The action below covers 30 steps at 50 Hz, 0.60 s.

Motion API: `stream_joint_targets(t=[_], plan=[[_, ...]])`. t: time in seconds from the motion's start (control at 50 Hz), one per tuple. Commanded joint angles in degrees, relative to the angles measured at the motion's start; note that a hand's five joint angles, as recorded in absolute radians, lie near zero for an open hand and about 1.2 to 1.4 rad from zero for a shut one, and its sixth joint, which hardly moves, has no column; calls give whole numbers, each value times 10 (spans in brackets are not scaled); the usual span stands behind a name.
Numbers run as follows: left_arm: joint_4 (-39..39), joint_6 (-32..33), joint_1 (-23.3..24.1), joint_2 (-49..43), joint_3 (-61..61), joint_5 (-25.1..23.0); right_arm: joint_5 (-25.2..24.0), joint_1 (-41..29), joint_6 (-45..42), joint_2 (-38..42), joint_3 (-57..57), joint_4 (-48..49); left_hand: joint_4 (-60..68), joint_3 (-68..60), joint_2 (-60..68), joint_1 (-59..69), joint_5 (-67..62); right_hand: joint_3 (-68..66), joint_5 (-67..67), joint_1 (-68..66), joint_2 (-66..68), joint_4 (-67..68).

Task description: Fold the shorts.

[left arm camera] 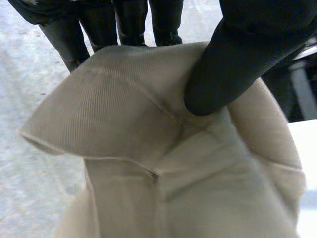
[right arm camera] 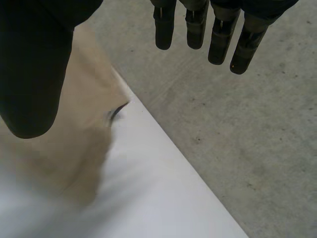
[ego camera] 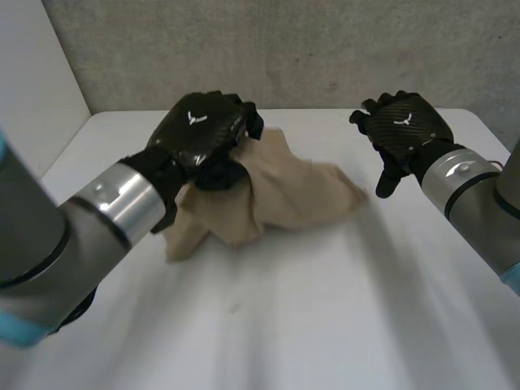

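Two black hands are busy here, and the tan shorts (ego camera: pixel 280 191) are the thing to watch. The left hand (ego camera: pixel 199 130) is right on top of the shorts, at the end farthest from the robot. It has a tight hold of them. Its thumb (left arm camera: pixel 233 64) pushes into a fold of the cloth, and its fingers (left arm camera: pixel 124 20) curl round the back of that fold. So the cloth is pinched between them.

That pinched part of the shorts is lifted up. The rest hangs down from it and swings out loosely in the air. Under the shorts is the white table (ego camera: pixel 325 309).

I think the left hand holds the cloth high so that it can hang and open out. That would make the edges easier to find.

The right hand (ego camera: pixel 402 122) is just beside the shorts, on their right side, and does not touch them. Its fingers (right arm camera: pixel 195 25) hang loose and nearly straight, with the thumb held apart. It has nothing in it. I think it waits there, close by, so it can take another bit of the shorts.

No neat fold shows in the shorts, so the job looks like it is only starting. Next, the right hand may need to catch the loose corner of the shorts nearest to it. The cloth is soft and floppy. It could slip, or two layers could get pinched at once.
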State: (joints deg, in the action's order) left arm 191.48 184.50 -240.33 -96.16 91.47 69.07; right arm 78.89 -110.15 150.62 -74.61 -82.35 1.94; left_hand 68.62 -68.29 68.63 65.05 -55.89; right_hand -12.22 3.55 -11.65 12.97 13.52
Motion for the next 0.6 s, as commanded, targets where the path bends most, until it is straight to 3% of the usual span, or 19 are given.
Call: stream_joint_targets(t=[0.02, 0.1, 0.22, 0.34, 0.46, 0.6], plan=[[9, 9, -27, 31, 56, -9, -1, 2, 0, -3, 3, -18, 114, -117, 114, 149, -141, 22, -36, 17, -30, -35], [6, 19, -68, 13, 72, -8, -10, 3, 1, -1, 13, -68, 114, -117, 114, 149, -141, 22, -36, 17, -30, -35], [7, 45, -81, -44, 68, 4, -59, 8, 31, 5, 45, -194, 114, -117, 114, 149, -141, 22, -36, 17, -30, -35], [3, 81, -81, -111, 34, 80, -82, 13, 116, 5, 50, -266, 114, -117, 114, 149, -141, 22, -36, 17, -30, -35], [4, 115, -81, -137, 15, 124, -85, 13, 144, 6, -3, -241, 114, -117, 114, 149, -141, 22, -36, 17, -30, -35], [7, 118, -81, -148, 10, 128, -81, 8, 147, 39, -62, -142, 114, -117, 114, 149, -141, 22, -36, 17, -30, -35]])
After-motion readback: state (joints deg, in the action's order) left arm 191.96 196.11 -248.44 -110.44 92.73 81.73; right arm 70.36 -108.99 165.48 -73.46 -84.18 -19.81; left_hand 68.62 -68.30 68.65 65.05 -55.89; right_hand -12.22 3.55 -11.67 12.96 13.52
